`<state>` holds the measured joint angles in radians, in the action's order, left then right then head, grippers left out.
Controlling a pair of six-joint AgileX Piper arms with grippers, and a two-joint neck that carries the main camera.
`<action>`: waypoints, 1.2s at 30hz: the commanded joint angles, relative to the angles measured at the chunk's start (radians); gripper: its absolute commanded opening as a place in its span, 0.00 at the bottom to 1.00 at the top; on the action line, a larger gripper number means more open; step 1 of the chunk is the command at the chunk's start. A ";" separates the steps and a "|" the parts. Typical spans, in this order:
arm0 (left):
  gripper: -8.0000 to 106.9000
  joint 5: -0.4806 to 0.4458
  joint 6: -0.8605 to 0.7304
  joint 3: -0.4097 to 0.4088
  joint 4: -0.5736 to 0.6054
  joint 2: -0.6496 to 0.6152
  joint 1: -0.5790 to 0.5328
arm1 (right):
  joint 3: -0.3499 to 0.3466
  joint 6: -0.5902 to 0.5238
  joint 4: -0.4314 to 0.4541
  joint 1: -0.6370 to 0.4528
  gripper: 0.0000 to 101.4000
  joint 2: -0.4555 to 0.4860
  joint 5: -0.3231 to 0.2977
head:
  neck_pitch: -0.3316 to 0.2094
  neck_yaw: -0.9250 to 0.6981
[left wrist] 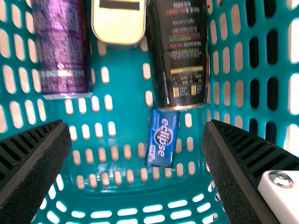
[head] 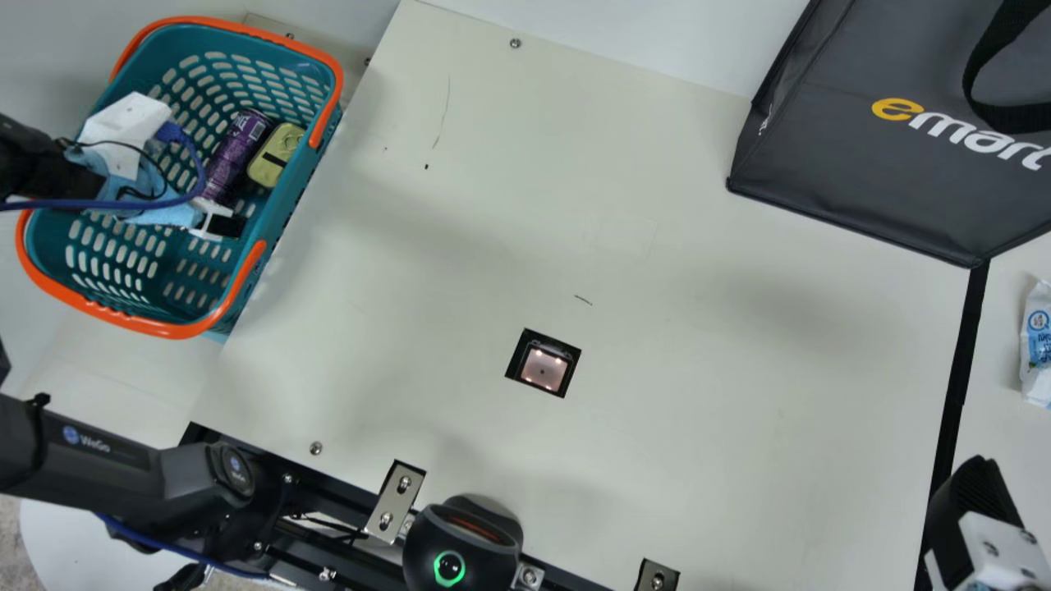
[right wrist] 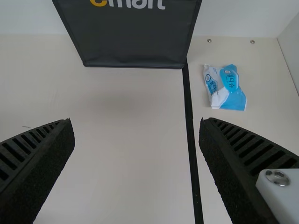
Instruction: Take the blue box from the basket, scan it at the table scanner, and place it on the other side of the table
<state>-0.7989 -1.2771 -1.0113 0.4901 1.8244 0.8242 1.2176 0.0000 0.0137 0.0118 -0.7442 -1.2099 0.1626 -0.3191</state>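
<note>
Over the teal basket (head: pixel 328 119) with orange handles, at the main view's upper left, hangs my left gripper (head: pixel 217 222). In the left wrist view, the small blue box (left wrist: pixel 162 137) lies on the basket floor, between the lines of the open fingers of my left gripper (left wrist: pixel 136 128), which hold nothing. The table scanner (head: pixel 543 366), a lit square window, is set into the table (head: pixel 698 394). My right gripper (head: pixel 977 501) is at the main view's lower right; in the right wrist view, my right gripper (right wrist: pixel 135 127) is open above bare table.
The basket also holds a purple can (left wrist: pixel 63 51), a yellow tin (left wrist: pixel 118 23) and a dark can (left wrist: pixel 180 56) touching or nearly touching the box's end. A dark bag (head: pixel 862 164) stands upper right; a blue-white packet (right wrist: pixel 226 88) lies beyond the black strip (right wrist: pixel 190 135).
</note>
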 commanded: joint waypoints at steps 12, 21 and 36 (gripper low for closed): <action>0.85 0.009 -0.197 0.064 0.064 0.032 0.084 | 0.000 0.000 0.000 0.000 0.94 0.000 -0.001 | -0.024 -0.002; 0.85 0.025 -0.306 0.104 0.088 0.057 0.121 | 0.000 0.000 0.000 0.000 0.94 0.000 -0.001 | -0.024 -0.002; 0.85 0.096 -0.396 0.128 0.127 0.121 0.101 | 0.000 0.000 0.000 0.000 0.94 0.000 -0.001 | -0.024 -0.002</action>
<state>-0.7045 -1.6719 -0.8822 0.6157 1.9421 0.9285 1.2176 0.0000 0.0137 0.0118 -0.7442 -1.2110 0.1641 -0.3191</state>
